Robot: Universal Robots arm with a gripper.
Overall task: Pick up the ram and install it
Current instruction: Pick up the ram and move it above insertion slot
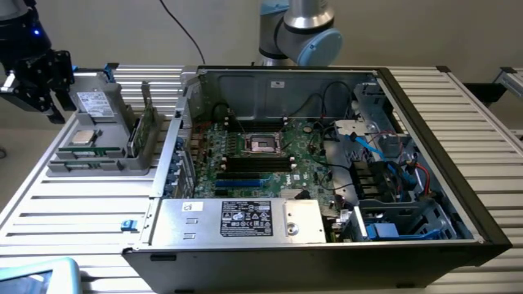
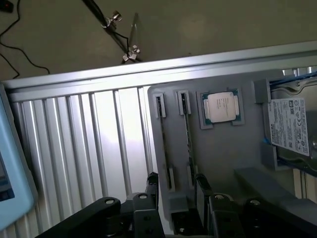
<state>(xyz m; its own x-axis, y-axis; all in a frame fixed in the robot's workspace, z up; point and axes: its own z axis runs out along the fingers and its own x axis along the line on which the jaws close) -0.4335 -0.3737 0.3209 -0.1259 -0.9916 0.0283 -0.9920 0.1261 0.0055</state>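
End effector [image 1: 37, 86] wide and empty; ram [image 2: 187, 136] edge-up in grey holder [image 2: 223, 163], about 5 o'clock from it in exterior view, long axis 3-to-9.

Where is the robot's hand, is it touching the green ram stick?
Apart. The exterior view shows clear space between the open hand, which hangs toward the exterior view's left, and the ram lying in the gray tray.
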